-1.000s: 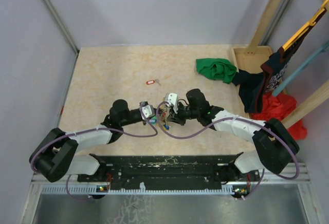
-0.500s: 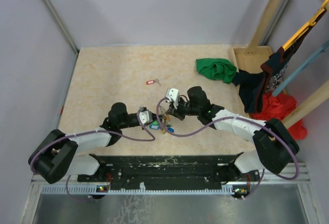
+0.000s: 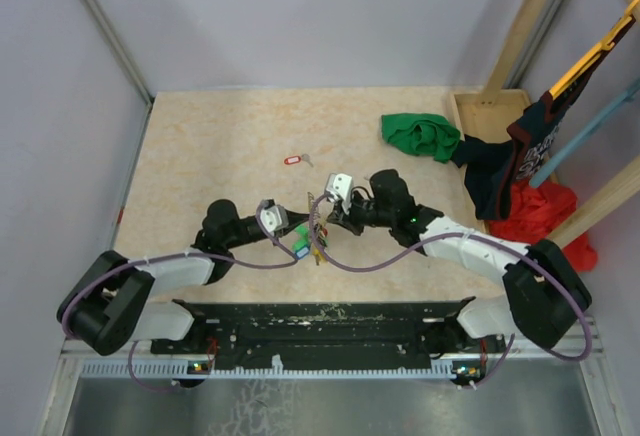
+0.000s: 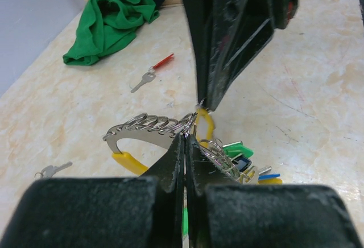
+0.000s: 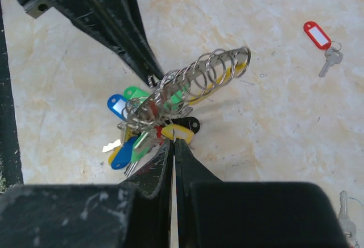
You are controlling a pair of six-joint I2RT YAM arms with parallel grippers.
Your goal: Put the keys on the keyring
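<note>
I can read no writing, number or brand on any of my feeds. The blue tag (image 5: 118, 106) on the keyring (image 5: 196, 74) has a white window, and so does the red tag (image 5: 317, 34) lying apart on the table, but both are too blurred for me to read. The dark shirt (image 3: 530, 146) hanging at the right carries a pale print that is too small and folded to make out.
</note>
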